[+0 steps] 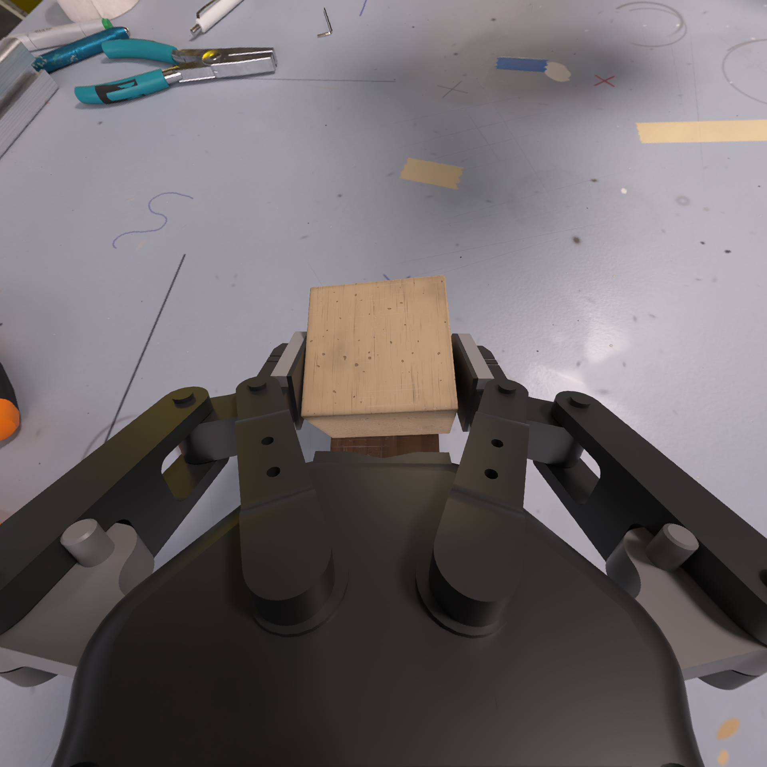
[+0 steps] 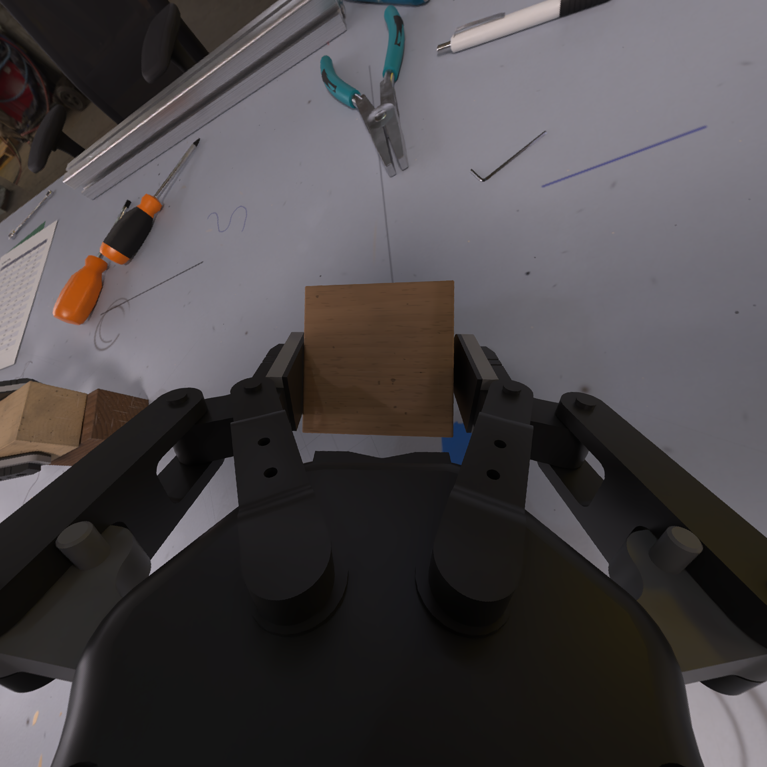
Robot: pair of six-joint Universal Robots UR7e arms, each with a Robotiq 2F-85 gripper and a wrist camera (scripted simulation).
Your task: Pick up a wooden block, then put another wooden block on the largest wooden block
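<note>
Pincers clamp pale block, brown block.

Teal-handled pliers lie on the grey tabletop near its far edge, beside a ribbed aluminium rail running along that edge. An orange-and-black screwdriver rests near the rail, a printed sheet beside it. A white pen and small hex key lie apart. Tan tape strips and blue tape stick flat.

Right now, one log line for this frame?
left gripper: shut on pale wooden block, over dark block | right gripper: shut on brown wooden block, above table
</note>
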